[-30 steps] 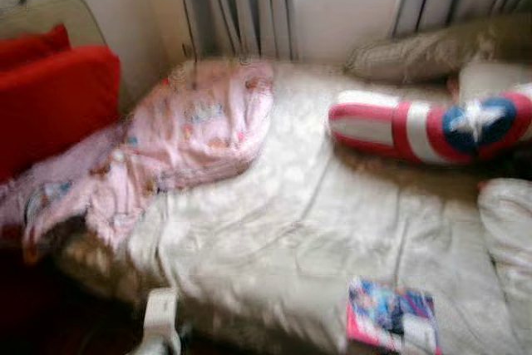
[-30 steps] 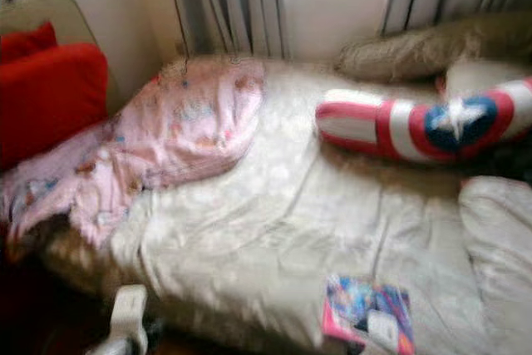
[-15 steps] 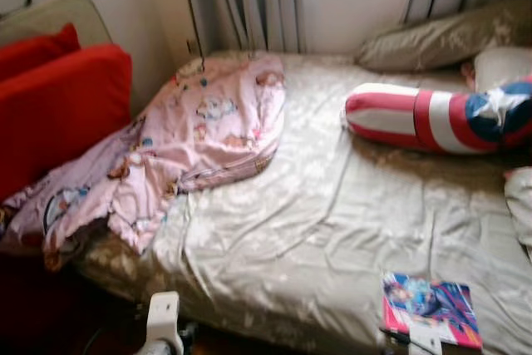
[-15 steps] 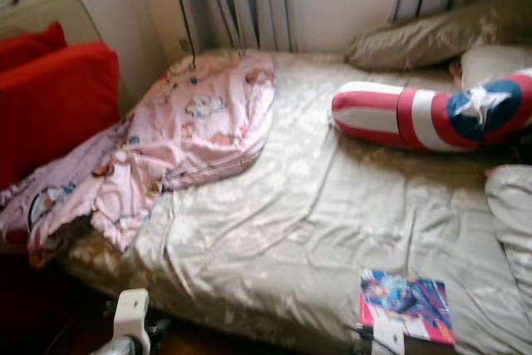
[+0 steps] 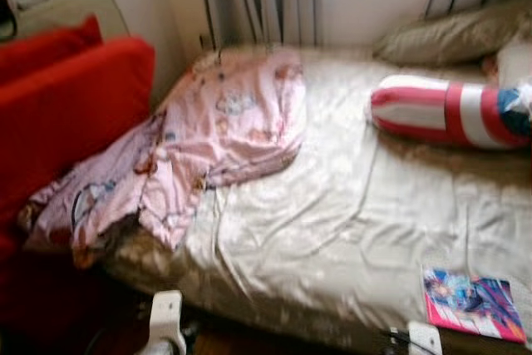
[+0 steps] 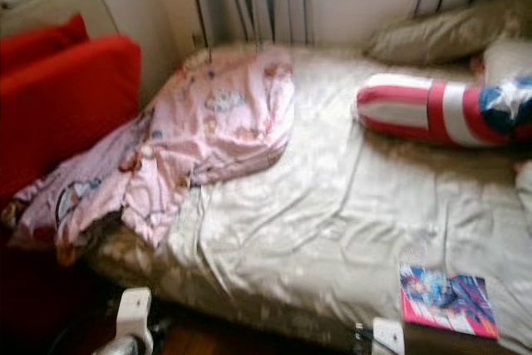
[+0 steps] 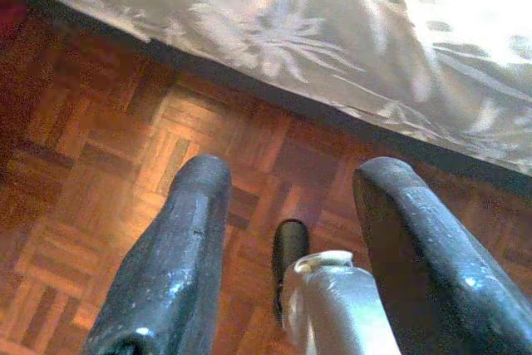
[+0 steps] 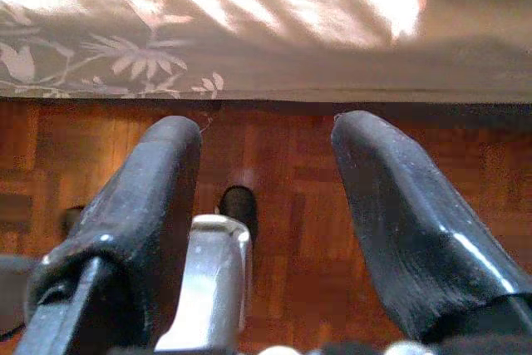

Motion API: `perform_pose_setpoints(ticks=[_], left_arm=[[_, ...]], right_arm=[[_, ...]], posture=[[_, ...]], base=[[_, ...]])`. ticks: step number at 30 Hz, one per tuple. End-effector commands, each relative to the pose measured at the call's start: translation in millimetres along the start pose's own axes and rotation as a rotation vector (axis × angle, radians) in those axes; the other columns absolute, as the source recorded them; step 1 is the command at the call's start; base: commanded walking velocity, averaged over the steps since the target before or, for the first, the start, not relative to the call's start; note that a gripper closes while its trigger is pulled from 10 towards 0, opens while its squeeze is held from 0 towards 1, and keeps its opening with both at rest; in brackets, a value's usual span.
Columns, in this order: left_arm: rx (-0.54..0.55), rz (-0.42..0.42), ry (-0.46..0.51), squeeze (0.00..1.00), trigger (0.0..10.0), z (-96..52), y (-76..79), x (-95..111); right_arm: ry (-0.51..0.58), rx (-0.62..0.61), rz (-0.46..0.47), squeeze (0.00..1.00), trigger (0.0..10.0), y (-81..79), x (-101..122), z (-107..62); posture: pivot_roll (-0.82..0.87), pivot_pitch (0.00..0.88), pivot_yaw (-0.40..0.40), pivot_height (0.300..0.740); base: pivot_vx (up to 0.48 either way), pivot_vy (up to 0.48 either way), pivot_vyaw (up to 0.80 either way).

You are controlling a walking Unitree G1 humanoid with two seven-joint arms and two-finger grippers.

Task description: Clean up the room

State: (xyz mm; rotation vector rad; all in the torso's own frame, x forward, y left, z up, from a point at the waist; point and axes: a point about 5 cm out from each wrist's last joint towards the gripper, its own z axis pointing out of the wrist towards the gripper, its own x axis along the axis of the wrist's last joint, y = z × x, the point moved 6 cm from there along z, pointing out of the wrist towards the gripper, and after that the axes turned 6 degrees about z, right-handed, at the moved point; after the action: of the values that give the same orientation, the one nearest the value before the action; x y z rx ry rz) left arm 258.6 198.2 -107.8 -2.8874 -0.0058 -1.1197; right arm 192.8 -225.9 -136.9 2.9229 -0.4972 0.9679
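Head views, blurred: the bed took up most of the scene. A pink blanket lay crumpled at the left, spilling off the edge toward the red cushions, so it probably needed tidying. A striped bolster sat far right below a beige pillow. A magazine lay at the near right edge, within easy reach.

Left wrist view: the left gripper hung idle over the parquet floor, jaws apart, holding nothing.

Right wrist view: the right gripper was low beside the bed edge, jaws apart and empty, with the magazine's corner just beyond.
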Motion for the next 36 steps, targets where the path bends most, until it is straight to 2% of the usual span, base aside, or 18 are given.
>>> perform_pose_setpoints(ticks=[1,27,33,36], left_arm=[[0.023,0.007,-0.036,0.00,10.0,-2.4,-9.7,-11.0],[0.029,-0.017,-0.043,0.00,10.0,-3.8,-9.1,-17.5],[0.036,-0.024,-0.044,0.00,10.0,-6.6,-18.3,-22.9],[0.050,-0.027,-0.049,0.00,10.0,-9.2,-32.5,-25.2]], right_arm=[[-0.015,0.022,-0.008,0.00,10.0,-10.0,-4.1,0.6],[-0.018,0.030,-0.038,0.00,10.0,-10.1,-6.6,-0.1],[-0.017,0.032,-0.040,0.00,10.0,-9.9,-5.9,0.0],[-0.016,0.032,-0.042,0.00,10.0,-10.0,-4.8,0.2]], posture=[[0.05,0.016,0.036,0.740],[0.03,0.000,0.026,0.740],[0.03,0.000,0.022,0.740],[0.04,0.000,0.018,0.740]], base=[[0.000,0.356,0.00],[0.000,0.352,0.00],[0.000,0.338,0.00],[0.000,0.339,0.00]])
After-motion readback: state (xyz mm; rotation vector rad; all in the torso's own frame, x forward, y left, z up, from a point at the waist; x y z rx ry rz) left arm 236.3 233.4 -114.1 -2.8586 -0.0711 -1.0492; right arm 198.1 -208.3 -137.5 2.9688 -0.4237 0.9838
